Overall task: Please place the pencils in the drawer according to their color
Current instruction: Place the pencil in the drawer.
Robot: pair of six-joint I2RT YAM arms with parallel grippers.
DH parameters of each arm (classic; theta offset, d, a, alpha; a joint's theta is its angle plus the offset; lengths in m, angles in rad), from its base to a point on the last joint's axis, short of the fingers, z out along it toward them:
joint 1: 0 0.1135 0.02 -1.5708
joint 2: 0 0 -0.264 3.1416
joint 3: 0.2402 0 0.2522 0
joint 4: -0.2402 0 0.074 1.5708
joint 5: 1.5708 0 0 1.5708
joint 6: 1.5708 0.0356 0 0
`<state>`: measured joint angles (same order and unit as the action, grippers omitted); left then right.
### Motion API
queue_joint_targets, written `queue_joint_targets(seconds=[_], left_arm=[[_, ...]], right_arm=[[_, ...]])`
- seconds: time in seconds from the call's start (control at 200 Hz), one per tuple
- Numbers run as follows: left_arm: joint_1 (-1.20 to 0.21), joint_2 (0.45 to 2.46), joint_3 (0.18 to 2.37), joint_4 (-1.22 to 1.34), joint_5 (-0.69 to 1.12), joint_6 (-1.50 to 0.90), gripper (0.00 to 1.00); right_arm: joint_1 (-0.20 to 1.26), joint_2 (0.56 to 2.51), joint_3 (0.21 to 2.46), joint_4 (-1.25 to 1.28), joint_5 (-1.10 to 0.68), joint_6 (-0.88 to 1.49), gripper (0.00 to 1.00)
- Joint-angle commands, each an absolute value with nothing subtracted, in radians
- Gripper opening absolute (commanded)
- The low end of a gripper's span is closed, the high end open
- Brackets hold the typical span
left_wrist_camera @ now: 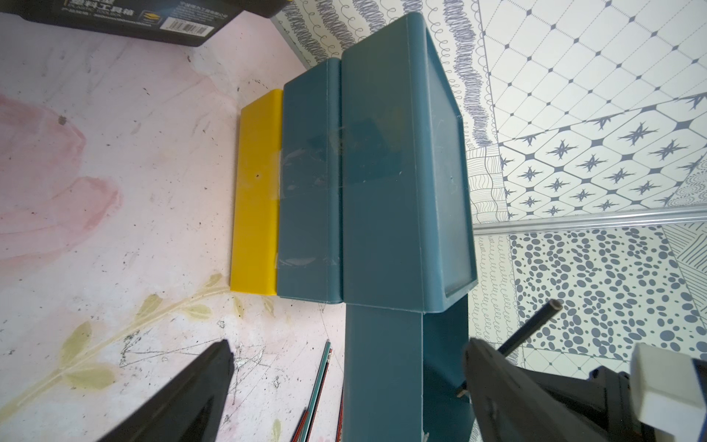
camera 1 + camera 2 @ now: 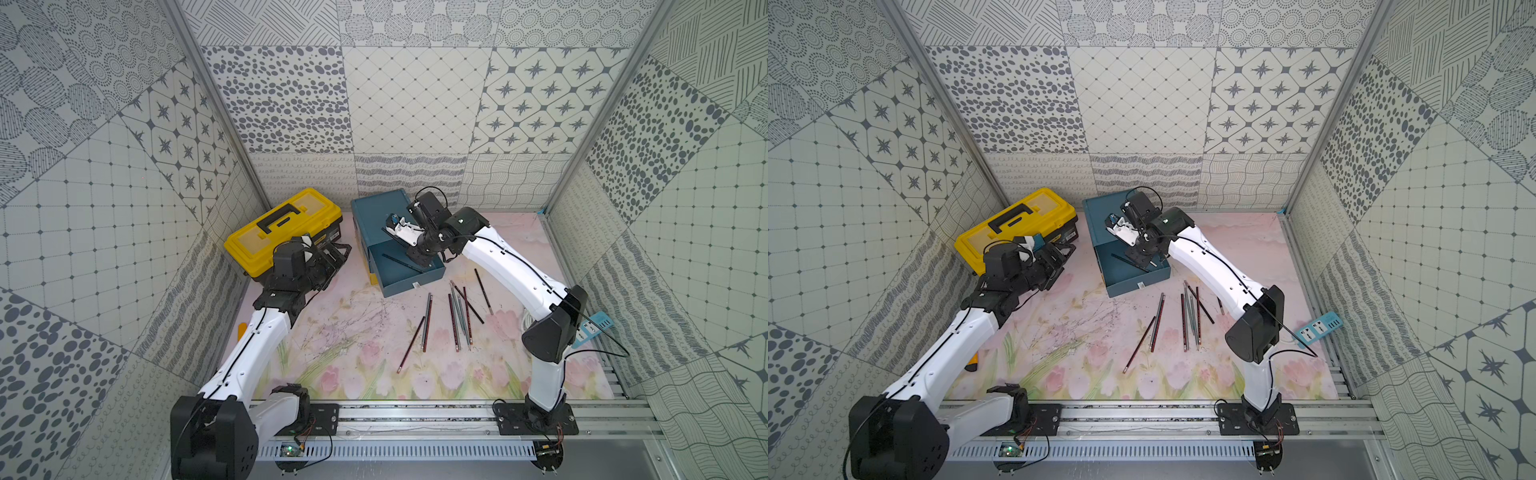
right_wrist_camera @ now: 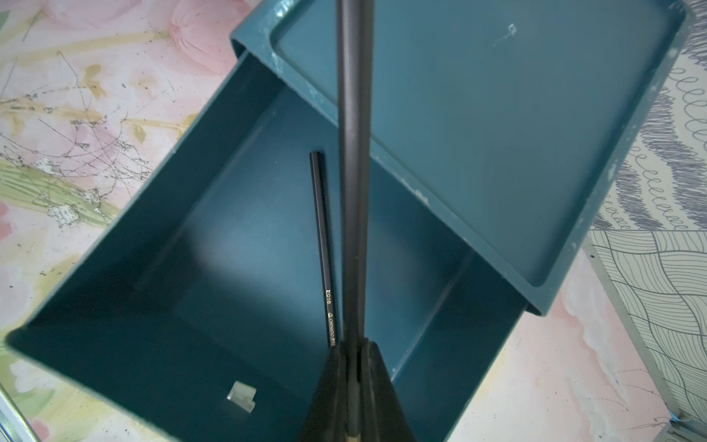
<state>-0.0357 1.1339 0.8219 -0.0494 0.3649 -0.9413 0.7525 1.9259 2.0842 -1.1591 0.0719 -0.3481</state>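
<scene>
Right fingers (image 3: 386, 402) pinched on one end of black pencil (image 3: 354, 153), which hangs above the pulled-out blue drawer (image 3: 126, 245). Drawer holds one other black pencil (image 3: 323, 248) flat on its floor. Left fingers (image 1: 191, 394) spread, beside cabinet (image 1: 382, 172). Rest of pencils (image 2: 454, 322) on worktop (image 2: 332, 332).

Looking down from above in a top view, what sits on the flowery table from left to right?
Yellow toolbox → teal drawer cabinet → loose pencils scattered on the mat → light blue power strip at the table's edge.
</scene>
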Motion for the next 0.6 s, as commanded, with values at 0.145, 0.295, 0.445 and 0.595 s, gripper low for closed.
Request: queue_joint_targets(seconds=[0.145,0.295,0.445,0.595], left_arm=[[-0.028,1.126,0.828,-0.026,0.387,-0.929,0.99],[-0.029,1.126,0.830,-0.032,0.384,-0.928,0.99],[-0.029,1.124,0.831,-0.036,0.384,-0.927,0.99],[-0.029,1.122,0.831,-0.040,0.382,-0.926,0.99]], right_arm=[[0.770,1.950,2.108,-1.166,0.081,-0.372,0.00],[0.780,1.956,2.109,-1.170,0.085,-0.377,0.04],[0.789,1.967,2.109,-1.170,0.105,-0.377,0.06],[0.795,1.978,2.110,-1.172,0.113,-0.376,0.07]])
